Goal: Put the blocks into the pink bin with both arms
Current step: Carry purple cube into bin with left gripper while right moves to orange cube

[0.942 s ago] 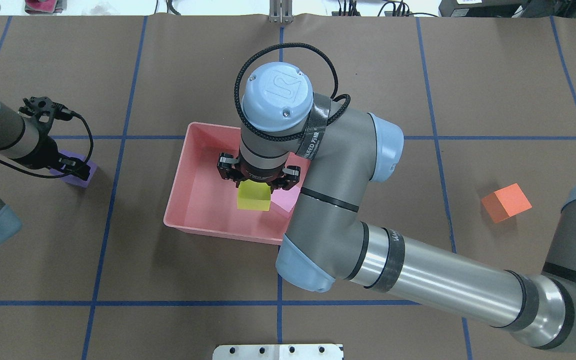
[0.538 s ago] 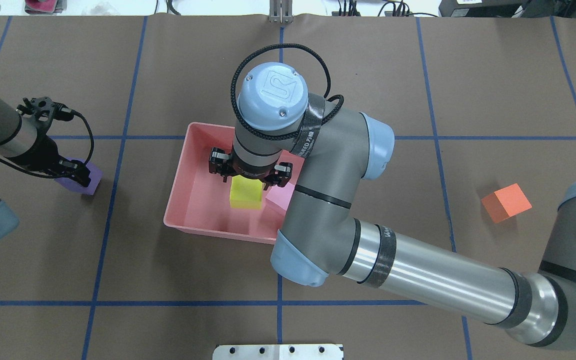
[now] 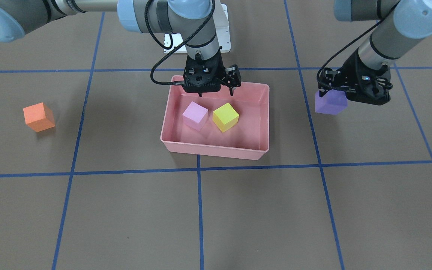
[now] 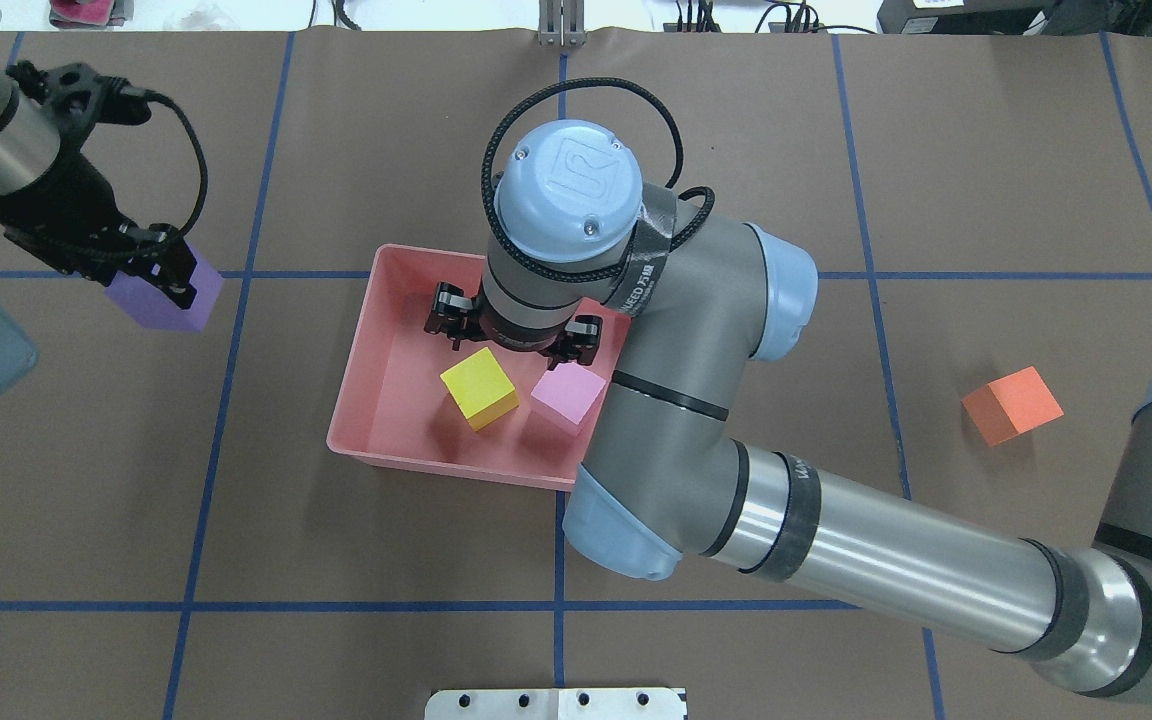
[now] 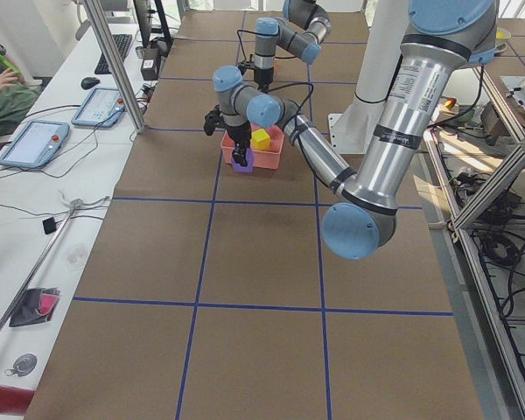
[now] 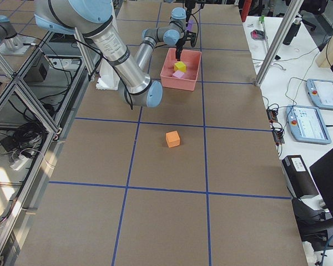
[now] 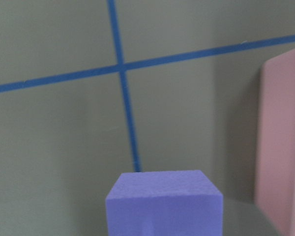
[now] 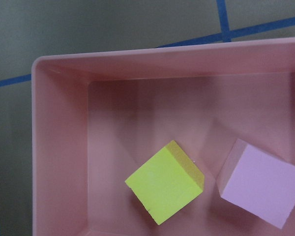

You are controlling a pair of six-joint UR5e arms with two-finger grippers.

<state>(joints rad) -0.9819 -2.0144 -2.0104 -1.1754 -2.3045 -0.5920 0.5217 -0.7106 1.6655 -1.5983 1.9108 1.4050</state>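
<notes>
seen from overhead, the right arm [image 4: 886, 558] reaches across the table [image 4: 386, 660] and its wrist covers the far part of the pink bin [image 4: 361, 400]; the front-facing view shows the whole bin floor. two blocks lie in the bin: the yellow block [image 4: 479, 388], turned at an angle to the walls, and the pink-lilac block [image 4: 567, 397] just beside it, on the robot's right. the right wrist camera shows a narrow gap between them. the right end effector [image 4: 514, 338] hangs above the bin with its fingers apart, gripping nothing. to the robot's left of the bin, the left end effector [image 4: 158, 272] is clamped on the purple block [image 4: 161, 305], which looks lifted off the table. the left wrist camera shows that block low in frame, blue tape lines [image 7: 123, 98] crossing on the table beneath, and the bin's side at the right edge. the orange block [image 4: 1012, 404] sits alone on the table, well apart from the bin on the robot's right.
</notes>
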